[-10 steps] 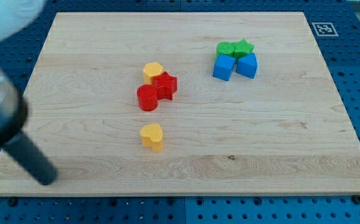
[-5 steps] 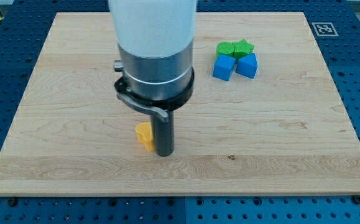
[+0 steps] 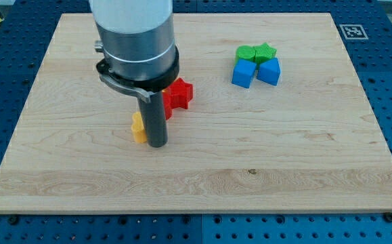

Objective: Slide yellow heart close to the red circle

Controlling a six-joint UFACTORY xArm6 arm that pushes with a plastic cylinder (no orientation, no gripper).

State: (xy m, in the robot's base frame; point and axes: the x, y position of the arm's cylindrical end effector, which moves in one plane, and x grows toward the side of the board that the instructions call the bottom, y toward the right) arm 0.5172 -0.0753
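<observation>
The yellow heart (image 3: 138, 129) lies on the wooden board (image 3: 284, 149), mostly hidden behind my rod; only its left edge shows. My tip (image 3: 157, 144) touches the board right against the heart's right side. The red circle is almost wholly hidden behind the rod; a red sliver (image 3: 167, 112) shows just right of it. A red star-like block (image 3: 179, 93) sits at the rod's upper right. The arm's body covers the area above the heart.
A cluster of two green blocks (image 3: 255, 52) and two blue blocks (image 3: 255, 72) sits at the view's upper right. A second yellow block seen earlier near the red ones is hidden behind the arm.
The rod swept in from the view's left to the heart's right side, then moved up and left. The yellow heart has shifted up and left with it, nearer the red blocks.
</observation>
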